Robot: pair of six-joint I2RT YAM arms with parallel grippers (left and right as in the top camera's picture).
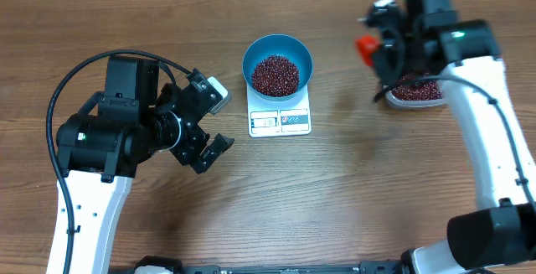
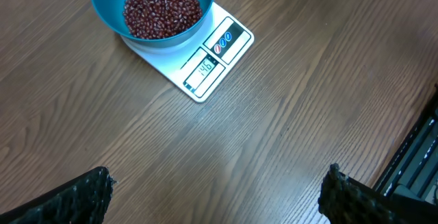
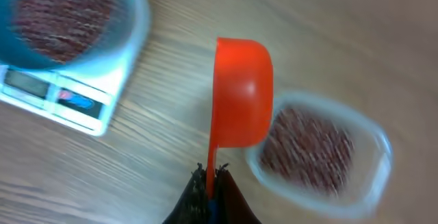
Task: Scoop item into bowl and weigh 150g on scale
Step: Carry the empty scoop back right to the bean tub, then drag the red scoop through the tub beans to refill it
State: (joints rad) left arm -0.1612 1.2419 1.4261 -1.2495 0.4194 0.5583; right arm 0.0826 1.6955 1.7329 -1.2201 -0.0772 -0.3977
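The blue bowl stands on the white scale at the table's middle back, holding a heap of red-brown beans. In the left wrist view the bowl and scale lie at the upper left, ahead of my open left gripper, which has nothing between its fingers. My right gripper is shut on the handle of an orange scoop. The scoop hangs above the left edge of a clear tub of beans. This view is blurred.
The clear tub of beans sits at the back right, partly under the right arm. The left arm stands over the table's left side, left of the scale. Bare wood lies between scale and tub.
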